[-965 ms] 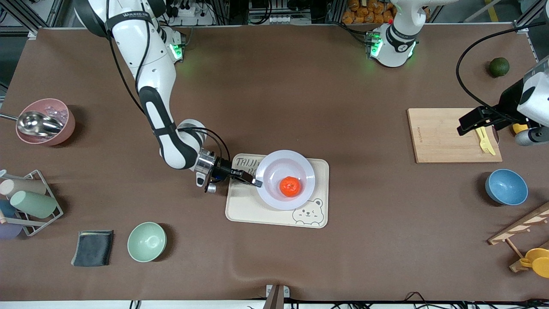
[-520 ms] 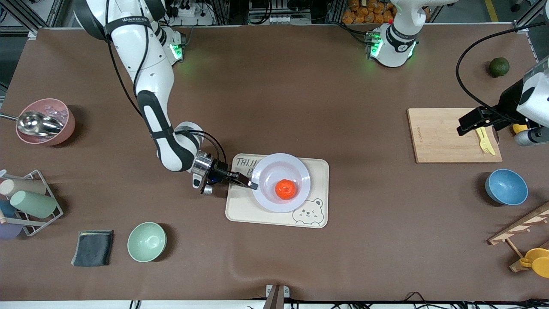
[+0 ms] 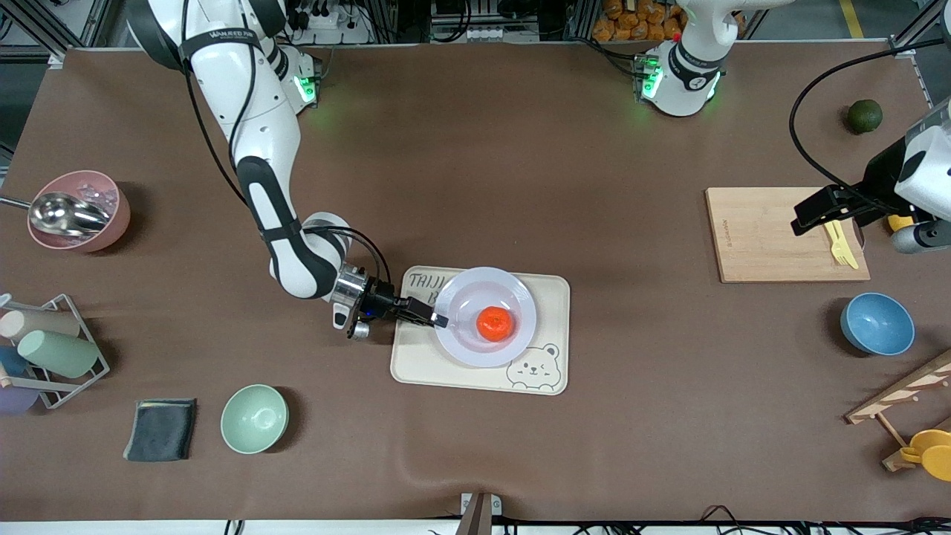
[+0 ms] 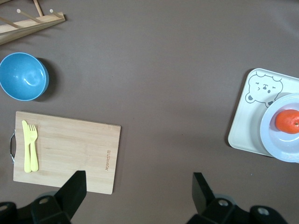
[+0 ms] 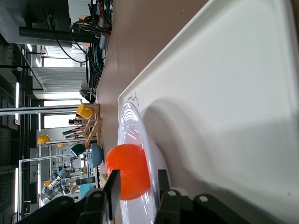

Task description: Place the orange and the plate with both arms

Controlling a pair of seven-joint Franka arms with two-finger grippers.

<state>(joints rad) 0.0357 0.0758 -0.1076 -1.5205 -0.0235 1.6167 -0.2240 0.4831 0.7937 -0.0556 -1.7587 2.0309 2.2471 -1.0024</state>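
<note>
The pale lavender plate [image 3: 520,297] lies on the cream bear tray [image 3: 553,293] in the middle of the table. The orange [image 3: 495,324] sits in its sunken centre. My right gripper [image 3: 440,319] is low at the plate's rim on the side toward the right arm's end. Its fingers stand apart astride the rim, one above and one below, as the right wrist view shows: right gripper [image 5: 138,182], plate [image 5: 128,126], orange [image 5: 126,168]. My left gripper [image 3: 813,210] hangs open and empty over the wooden cutting board [image 3: 765,238], its fingers [image 4: 74,186] wide apart.
A yellow fork [image 3: 839,245] lies on the cutting board. A blue bowl [image 3: 877,323] and a wooden rack [image 3: 903,394] are near it, and a dark green fruit [image 3: 865,116] sits farther back. Toward the right arm's end are a green bowl [image 3: 254,418], grey cloth [image 3: 160,429], cup rack [image 3: 44,349] and pink bowl [image 3: 78,212].
The plate with the orange has come down onto the bear tray, shifting slightly toward the right arm's end. The right gripper's fingers have parted from the rim. The left arm has not moved.
</note>
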